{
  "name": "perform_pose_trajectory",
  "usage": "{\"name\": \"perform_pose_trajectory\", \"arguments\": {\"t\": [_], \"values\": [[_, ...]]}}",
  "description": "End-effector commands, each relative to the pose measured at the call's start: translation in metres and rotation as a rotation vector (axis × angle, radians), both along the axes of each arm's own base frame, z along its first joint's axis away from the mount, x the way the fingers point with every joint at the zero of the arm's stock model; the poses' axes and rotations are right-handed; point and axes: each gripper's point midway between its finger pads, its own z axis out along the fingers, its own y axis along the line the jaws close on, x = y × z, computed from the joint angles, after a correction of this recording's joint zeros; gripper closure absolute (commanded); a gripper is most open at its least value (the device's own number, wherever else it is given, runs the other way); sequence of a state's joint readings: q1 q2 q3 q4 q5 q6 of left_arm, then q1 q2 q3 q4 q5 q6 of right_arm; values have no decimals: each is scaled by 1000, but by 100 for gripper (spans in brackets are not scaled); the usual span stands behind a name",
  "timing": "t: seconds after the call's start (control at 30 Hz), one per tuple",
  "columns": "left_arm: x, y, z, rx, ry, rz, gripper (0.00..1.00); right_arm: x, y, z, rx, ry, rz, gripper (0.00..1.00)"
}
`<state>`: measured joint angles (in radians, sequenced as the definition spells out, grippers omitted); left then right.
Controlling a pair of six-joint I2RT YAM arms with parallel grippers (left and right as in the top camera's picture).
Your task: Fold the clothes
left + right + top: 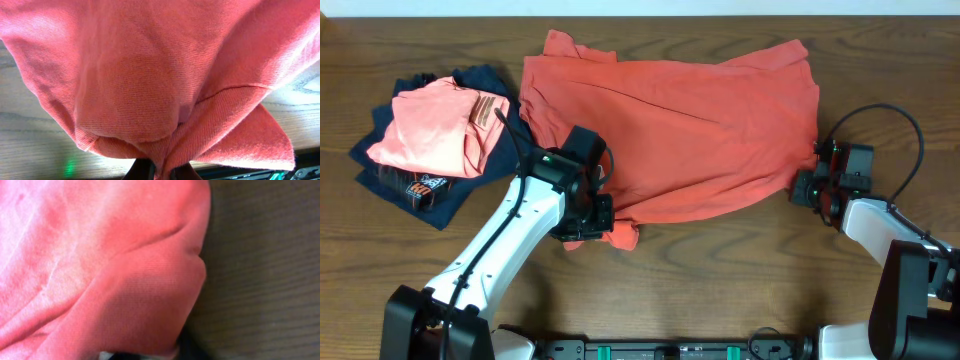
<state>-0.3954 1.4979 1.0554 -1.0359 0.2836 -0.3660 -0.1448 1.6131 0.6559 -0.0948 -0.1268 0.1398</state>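
Note:
The coral-red T-shirt (pixel 670 130) lies spread across the middle of the wooden table, plain side up, with no lettering showing. My left gripper (pixel 588 218) is at the shirt's near left corner and is shut on a bunched fold of it. In the left wrist view the T-shirt (pixel 150 75) fills the frame and is pinched between the left gripper's two dark fingers (pixel 162 172). My right gripper (pixel 808 187) is at the shirt's near right edge. In the right wrist view the blurred T-shirt (pixel 100 270) runs down into the right gripper's jaws (pixel 150 352), which are mostly hidden.
A paler salmon-pink folded shirt (pixel 430 125) lies on a navy-blue garment (pixel 435 195) at the left of the table. Bare wood (pixel 740 270) lies in front of the T-shirt. A black rail (pixel 680 350) runs along the near edge.

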Motion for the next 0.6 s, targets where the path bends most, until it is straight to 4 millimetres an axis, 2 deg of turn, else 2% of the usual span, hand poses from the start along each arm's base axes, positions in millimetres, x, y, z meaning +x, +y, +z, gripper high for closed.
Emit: {"name": "perform_pose_trajectory", "arguments": {"t": [0.0, 0.1, 0.17, 0.27, 0.3, 0.43, 0.5, 0.57], "values": [[7, 1, 5, 3, -23, 10, 94, -10, -7, -10, -37, 40, -19, 99], [7, 1, 5, 3, -24, 9, 94, -10, -35, -5, -141, 47, -145, 99], [7, 1, 5, 3, -24, 9, 94, -9, -63, 13, -247, 52, -231, 99], [7, 0, 5, 3, -24, 9, 94, -7, -105, 60, -426, 46, -358, 99], [7, 0, 5, 3, -25, 9, 94, -5, -125, 93, -521, 22, -423, 99], [8, 0, 6, 0, -30, 9, 94, 8, -136, 143, -601, -25, -413, 96], [9, 0, 6, 0, -31, 9, 94, 6, -129, 143, -574, 0, -384, 93], [9, 0, 6, 0, -31, 9, 94, -1, -118, 129, -513, 51, -344, 84]]}}
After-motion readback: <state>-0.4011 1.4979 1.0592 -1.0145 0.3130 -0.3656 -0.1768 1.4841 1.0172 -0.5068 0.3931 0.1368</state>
